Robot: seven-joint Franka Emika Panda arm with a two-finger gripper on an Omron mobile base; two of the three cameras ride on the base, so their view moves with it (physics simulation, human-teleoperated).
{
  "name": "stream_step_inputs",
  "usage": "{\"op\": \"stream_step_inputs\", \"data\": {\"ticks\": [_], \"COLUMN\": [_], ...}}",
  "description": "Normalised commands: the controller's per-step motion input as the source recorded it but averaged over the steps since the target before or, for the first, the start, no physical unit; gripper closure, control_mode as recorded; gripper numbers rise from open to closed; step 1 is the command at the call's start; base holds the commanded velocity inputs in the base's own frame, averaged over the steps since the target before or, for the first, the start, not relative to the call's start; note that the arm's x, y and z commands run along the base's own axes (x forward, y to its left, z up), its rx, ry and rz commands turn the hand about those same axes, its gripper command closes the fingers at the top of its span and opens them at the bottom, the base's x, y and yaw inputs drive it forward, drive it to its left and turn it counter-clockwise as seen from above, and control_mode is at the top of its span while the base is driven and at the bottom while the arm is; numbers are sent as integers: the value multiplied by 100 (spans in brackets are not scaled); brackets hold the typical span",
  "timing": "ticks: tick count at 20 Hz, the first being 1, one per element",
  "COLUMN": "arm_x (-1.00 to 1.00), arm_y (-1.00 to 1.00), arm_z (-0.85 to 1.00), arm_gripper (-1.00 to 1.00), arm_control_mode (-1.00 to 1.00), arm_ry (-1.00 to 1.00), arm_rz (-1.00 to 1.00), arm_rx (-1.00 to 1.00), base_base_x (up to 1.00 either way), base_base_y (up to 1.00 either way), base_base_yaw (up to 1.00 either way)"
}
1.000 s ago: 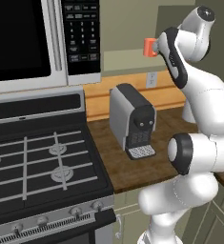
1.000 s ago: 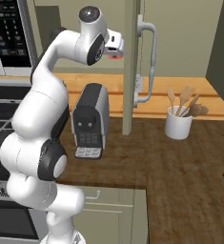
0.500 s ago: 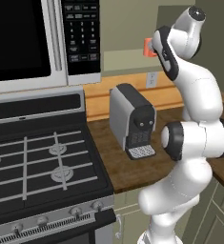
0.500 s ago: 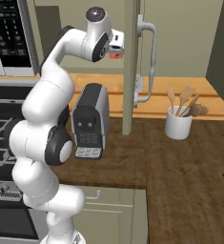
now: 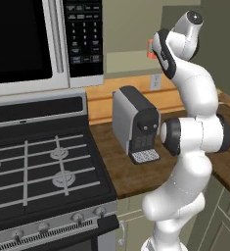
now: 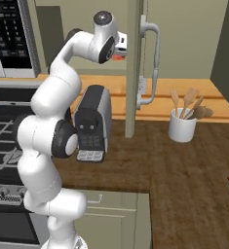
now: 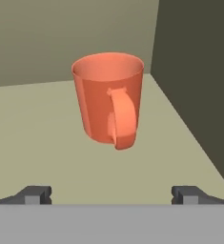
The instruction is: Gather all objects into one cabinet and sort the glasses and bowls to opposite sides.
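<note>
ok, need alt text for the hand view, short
An orange-red mug stands upright on the olive-green cabinet shelf, its handle turned toward the camera. The open tool sits in front of it, fingertips spread wider than the mug and not touching it. A dark side wall rises at the right.

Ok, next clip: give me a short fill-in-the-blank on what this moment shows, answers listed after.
1. On the cabinet shelf stands an orange-red ____ with its handle toward the camera.
2. The gripper has its jaws ____, with nothing between them.
3. On the counter, the white pot holds wooden ____.
4. The coffee machine sits to the ____ of the stove in the left base view.

Missing words: mug; open; spoons; right
</note>
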Motion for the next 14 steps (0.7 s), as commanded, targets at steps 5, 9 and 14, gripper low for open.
{"op": "stream_step_inputs", "data": {"ticks": [5, 9, 14], "arm_x": [39, 38, 34], "arm_y": [-12, -2, -1], "arm_z": [0, 0, 0], "arm_gripper": [-100, -100, -100], "arm_control_mode": [-100, -100, -100], "arm_ry": [0, 1, 0], "arm_rz": [0, 0, 0], "arm_rx": [0, 0, 0], "base_base_x": [0, 0, 0], "base_base_y": [0, 0, 0], "base_base_yaw": [0, 0, 0]}}
